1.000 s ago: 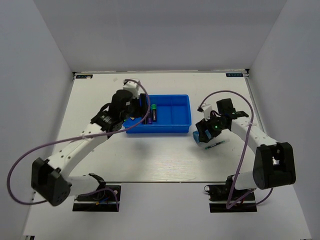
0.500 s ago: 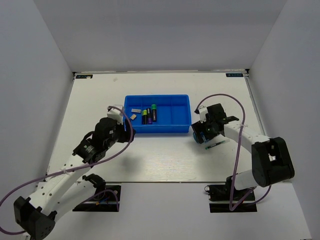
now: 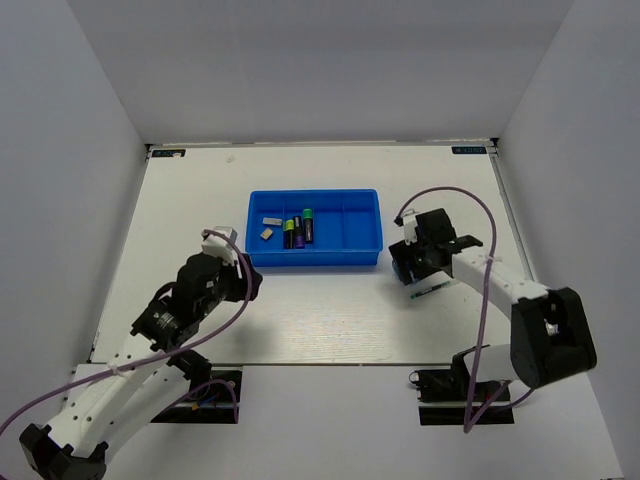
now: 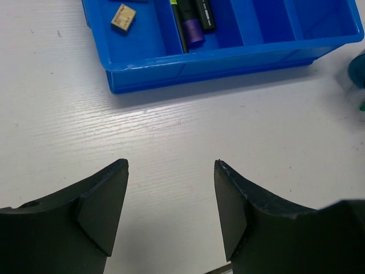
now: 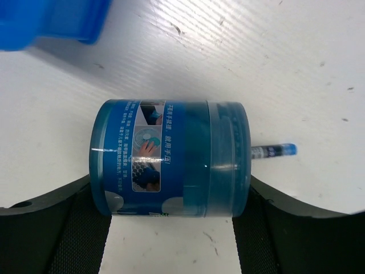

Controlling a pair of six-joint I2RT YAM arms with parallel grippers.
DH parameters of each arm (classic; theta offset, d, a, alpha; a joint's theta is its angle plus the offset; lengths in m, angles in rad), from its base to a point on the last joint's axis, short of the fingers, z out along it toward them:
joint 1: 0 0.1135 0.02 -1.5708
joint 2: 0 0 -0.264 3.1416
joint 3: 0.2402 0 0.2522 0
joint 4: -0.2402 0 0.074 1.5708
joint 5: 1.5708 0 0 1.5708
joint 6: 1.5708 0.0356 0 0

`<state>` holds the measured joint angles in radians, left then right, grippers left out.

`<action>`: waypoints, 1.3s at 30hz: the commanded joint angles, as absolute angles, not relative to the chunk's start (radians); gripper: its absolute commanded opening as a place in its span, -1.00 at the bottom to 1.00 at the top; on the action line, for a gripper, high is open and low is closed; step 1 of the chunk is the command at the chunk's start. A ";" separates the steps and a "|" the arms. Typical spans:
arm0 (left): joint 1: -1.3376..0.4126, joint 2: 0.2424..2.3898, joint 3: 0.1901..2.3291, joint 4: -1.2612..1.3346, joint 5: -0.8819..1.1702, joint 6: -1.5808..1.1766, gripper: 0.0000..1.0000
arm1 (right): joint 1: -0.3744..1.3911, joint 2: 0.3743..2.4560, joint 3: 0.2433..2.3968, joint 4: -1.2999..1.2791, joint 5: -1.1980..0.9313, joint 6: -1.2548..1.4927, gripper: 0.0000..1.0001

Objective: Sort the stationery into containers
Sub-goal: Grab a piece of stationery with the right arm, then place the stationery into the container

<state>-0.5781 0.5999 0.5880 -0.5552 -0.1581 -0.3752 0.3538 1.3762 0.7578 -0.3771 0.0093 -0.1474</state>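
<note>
While the left tool (image 4: 171,191) hangs open and empty, the right tool (image 5: 171,197) clamps the round blue plastic jar (image 5: 171,162) lying on the white worktop (image 3: 330,315) beside the shallow blue plastic tray (image 3: 315,261), evidently for lifting in.

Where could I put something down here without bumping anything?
Bare: the tray's two right-hand compartments, and the table between the tray and the open left gripper. Crowded: the tray's left end, with erasers and markers, and off its right end, where the right gripper grips the blue jar beside a pen.
</note>
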 commanded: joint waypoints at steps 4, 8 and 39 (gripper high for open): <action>-0.572 0.571 0.598 -0.606 -0.127 -0.403 0.44 | 0.353 1.210 1.042 -0.530 -0.124 -0.238 -1.00; -0.572 0.558 0.595 -0.629 -0.114 -0.413 0.44 | 0.370 1.307 1.221 -0.647 -0.435 -0.261 -1.00; -0.572 0.525 0.574 -0.741 -0.084 -0.390 0.44 | 0.540 2.123 1.954 -0.871 -0.551 -1.249 -1.00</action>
